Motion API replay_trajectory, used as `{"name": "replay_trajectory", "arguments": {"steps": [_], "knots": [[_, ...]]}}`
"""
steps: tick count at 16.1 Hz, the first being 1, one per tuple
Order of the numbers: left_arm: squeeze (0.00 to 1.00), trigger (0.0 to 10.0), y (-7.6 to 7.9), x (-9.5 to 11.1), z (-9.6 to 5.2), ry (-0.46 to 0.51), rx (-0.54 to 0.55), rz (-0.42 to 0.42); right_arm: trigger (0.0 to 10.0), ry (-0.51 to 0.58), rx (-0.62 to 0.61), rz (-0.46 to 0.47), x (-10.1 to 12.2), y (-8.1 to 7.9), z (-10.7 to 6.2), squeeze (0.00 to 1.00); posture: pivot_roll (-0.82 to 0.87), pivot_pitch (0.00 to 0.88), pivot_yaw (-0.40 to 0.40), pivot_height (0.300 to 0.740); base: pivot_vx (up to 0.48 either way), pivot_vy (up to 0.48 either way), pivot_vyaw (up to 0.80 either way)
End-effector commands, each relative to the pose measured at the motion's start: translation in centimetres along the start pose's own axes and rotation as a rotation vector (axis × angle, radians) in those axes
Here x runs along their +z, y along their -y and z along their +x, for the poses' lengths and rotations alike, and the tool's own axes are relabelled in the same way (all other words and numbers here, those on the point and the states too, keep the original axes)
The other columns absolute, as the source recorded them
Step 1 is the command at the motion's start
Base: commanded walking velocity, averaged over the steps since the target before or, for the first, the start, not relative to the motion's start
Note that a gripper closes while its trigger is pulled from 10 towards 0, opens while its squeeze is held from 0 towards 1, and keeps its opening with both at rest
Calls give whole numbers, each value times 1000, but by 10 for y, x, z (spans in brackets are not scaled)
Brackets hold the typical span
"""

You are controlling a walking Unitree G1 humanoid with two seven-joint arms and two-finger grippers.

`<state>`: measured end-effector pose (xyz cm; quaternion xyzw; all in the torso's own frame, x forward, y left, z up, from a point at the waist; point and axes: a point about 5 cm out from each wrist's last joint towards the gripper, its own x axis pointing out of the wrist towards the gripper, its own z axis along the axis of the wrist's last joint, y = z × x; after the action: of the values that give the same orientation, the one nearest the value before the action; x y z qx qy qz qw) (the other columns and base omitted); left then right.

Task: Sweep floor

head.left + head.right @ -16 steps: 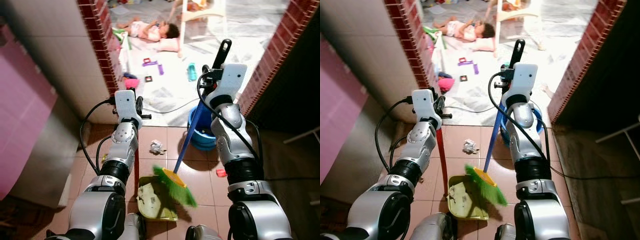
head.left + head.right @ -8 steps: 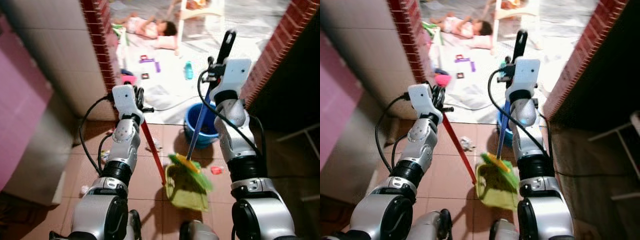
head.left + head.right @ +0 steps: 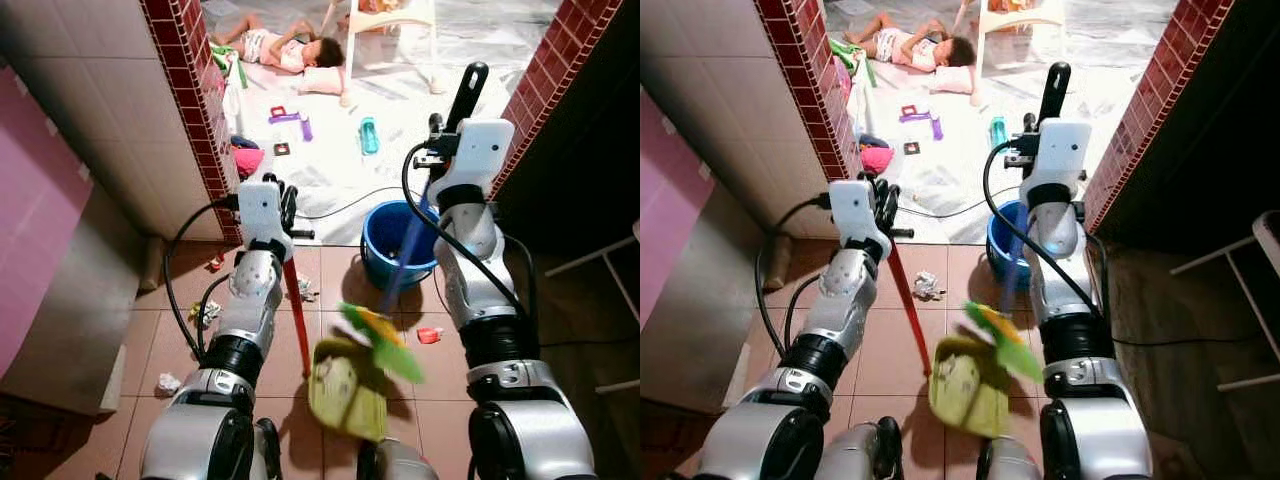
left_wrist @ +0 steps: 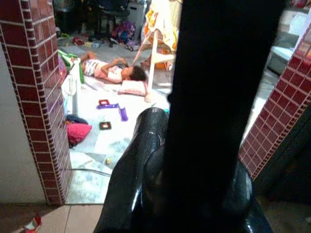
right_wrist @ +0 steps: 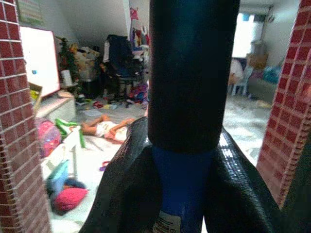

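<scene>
head views: left gripper pinches the red handle of the green dustpan, pan tilted off the tiles, prob held near the broom to gather litter. right gripper clamps the blue broom w/ bristles over the pan, likely to keep litter in. paper scrap on the floor, unswept. left wrist view: fingers pressed round a dark shaft. right wrist view: fingers squeeze the blue shaft below its black grip.
</scene>
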<state>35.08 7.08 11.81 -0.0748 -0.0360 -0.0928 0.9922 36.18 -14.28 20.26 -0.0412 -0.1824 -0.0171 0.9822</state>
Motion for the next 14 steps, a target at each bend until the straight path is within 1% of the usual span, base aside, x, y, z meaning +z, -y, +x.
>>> {"name": "replay_trajectory", "arguments": {"steps": [1,4,6,7,8,9,10,11,12,13,14], "knots": [[0,10000,7,13,4,63,-19,-9,10000,114,9,-34,22,-2,7,0,-133,92,23,740,0,0,0],[0,10000,7,14,4,64,-25,-5,10000,192,54,-91,34,-10,11,0,-132,83,24,740,0,0,0],[0,10000,7,16,4,73,-11,-9,10000,196,59,-96,33,-12,8,0,-132,81,24,740,0,0,0],[0,10000,4,20,4,92,12,-4,10000,201,67,-134,30,-12,3,0,-132,81,24,740,0,0,0],[0,10000,4,20,4,92,12,-4,10000,201,67,-134,30,-12,3,0,-132,81,24,740,0,0,0],[0,10000,1,23,2,105,20,13,10000,213,75,-182,27,-9,-3,0,-130,74,21,740,0,0,0],[0,10000,-3,20,-1,99,27,34,10000,205,81,-206,21,-6,-9,0,-126,76,23,740,0,0,0],[0,10000,-4,18,-2,92,30,40,10000,198,82,-208,19,-5,-10,0,-126,76,23,740,0,0,0],[0,10000,-9,10,-7,68,42,56,10000,190,98,-231,12,-5,-15,0,-120,85,26,740,0,0,0],[0,10000,-10,7,-8,62,46,60,10000,188,108,-245,10,-6,-16,0,-119,86,27,740,0,0,0],[0,10000,-12,3,-12,52,56,74,10000,209,140,-292,7,-9,-20,0,-114,101,33,740,0,0,0]]}}
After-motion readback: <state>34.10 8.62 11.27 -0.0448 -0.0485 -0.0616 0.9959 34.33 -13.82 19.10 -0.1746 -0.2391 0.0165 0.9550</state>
